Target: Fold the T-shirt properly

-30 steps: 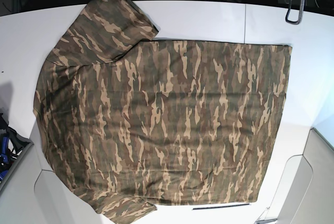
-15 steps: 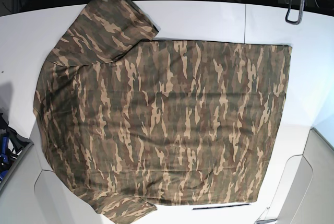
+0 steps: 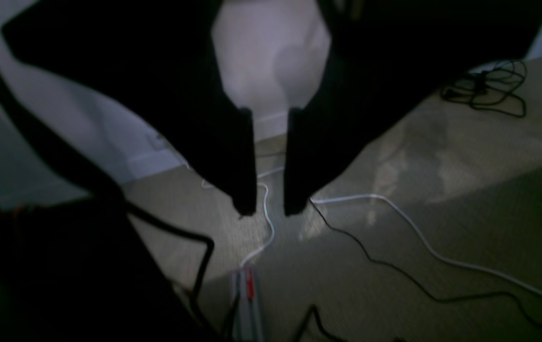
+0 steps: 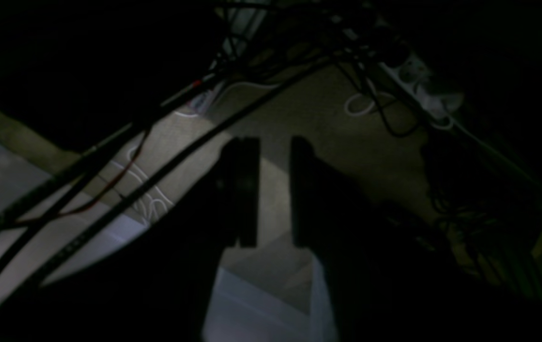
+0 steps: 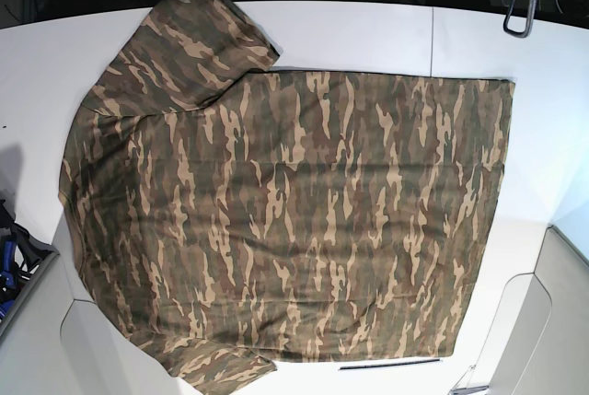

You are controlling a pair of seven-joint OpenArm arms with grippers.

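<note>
we see the white table (image 5: 368, 31) first, and on it the t-shirt (image 5: 285, 220) lies spread flat, covering most of the top; one sleeve reaches toward the table's far edge, the other toward its near edge. neither of our grippers is over the table: both wrist views look down at a carpeted floor (image 3: 442, 156) strewn with cables. the left gripper (image 3: 268, 209) shows its jaws a little apart with nothing between them. the right gripper (image 4: 273, 244) likewise stands slightly parted and empty, well away from the t-shirt.
</note>
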